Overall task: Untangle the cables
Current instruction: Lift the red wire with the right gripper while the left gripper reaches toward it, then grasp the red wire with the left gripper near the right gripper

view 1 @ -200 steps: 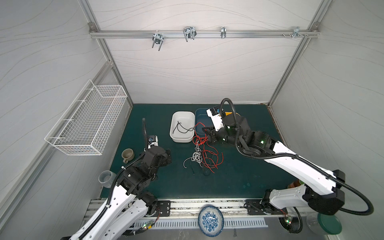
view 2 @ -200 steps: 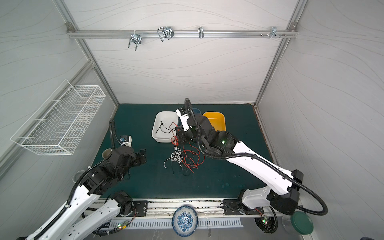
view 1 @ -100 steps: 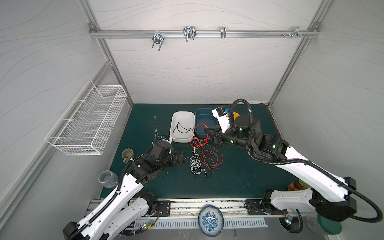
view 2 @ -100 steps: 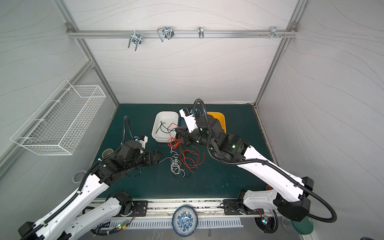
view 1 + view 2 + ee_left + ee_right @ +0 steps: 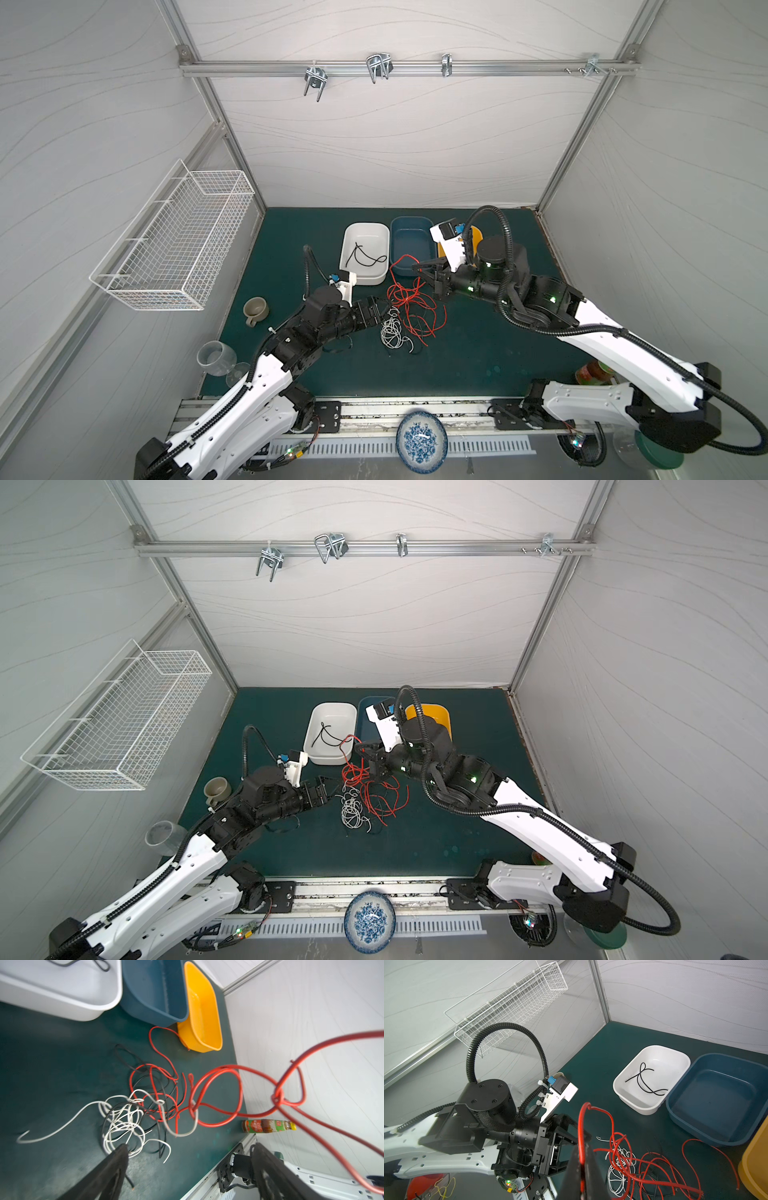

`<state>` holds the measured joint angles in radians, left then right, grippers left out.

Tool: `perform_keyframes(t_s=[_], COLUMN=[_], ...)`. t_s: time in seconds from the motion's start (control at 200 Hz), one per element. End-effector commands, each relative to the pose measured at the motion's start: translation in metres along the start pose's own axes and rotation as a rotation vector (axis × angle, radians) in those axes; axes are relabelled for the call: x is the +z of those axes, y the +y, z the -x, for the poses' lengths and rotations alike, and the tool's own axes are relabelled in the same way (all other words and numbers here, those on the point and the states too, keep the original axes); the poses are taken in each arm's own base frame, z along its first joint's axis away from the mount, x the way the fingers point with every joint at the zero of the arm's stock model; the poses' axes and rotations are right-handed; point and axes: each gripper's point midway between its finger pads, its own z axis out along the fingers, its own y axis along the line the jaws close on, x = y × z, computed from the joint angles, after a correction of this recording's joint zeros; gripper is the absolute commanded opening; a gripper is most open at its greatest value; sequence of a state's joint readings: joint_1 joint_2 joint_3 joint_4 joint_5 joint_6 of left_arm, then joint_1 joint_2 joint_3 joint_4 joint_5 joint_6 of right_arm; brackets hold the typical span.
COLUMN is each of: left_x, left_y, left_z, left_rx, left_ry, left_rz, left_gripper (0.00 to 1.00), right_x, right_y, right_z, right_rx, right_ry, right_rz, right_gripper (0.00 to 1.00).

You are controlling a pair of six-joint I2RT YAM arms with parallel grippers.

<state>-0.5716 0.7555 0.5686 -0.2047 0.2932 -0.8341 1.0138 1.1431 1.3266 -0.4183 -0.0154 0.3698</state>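
Right tool (image 5: 417,267) clamped on red cable (image 5: 581,1124), held above tangle (image 5: 395,328) on surface (image 5: 478,353); left tool (image 5: 383,308) apart beside it; if I pull, knot (image 5: 278,1098) may tighten, dragging everything.

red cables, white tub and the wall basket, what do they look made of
The red cables: thin wire in a smooth red sheath, likely plastic insulation; they hold loose loops and a knot. The white tub: probably moulded plastic, with rounded corners and a soft sheen. The wire basket: an open grid of thin rods, apparently white-coated metal.
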Motion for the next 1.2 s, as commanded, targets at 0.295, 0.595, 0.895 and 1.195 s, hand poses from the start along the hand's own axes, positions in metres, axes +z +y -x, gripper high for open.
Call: perform_keyframes(t_s=[0.295,0.595,0.895,1.195], left_x=[0.011,0.014,0.018,0.018], left_y=[-0.027,-0.022,-0.023,-0.024], left_z=[0.013,0.015,0.017,0.018], left_rx=[0.025,0.055,0.076,0.092], left_ry=[-0.013,-0.007,0.003,0.009], left_rz=[-0.099,-0.065,-0.048,-0.039], left_gripper=[0.76,0.52,0.38,0.23], right_x=[-0.006,-0.001,0.0,0.002], right_y=[0.012,0.016,0.021,0.024], right_z=[0.006,0.002,-0.003,-0.005], right_rx=[0.02,0.038,0.057,0.064], right_ry=[-0.037,-0.016,-0.002,0.012], right_rz=[0.073,0.103,0.139,0.155], right_gripper=[0.0,0.0,0.0,0.0])
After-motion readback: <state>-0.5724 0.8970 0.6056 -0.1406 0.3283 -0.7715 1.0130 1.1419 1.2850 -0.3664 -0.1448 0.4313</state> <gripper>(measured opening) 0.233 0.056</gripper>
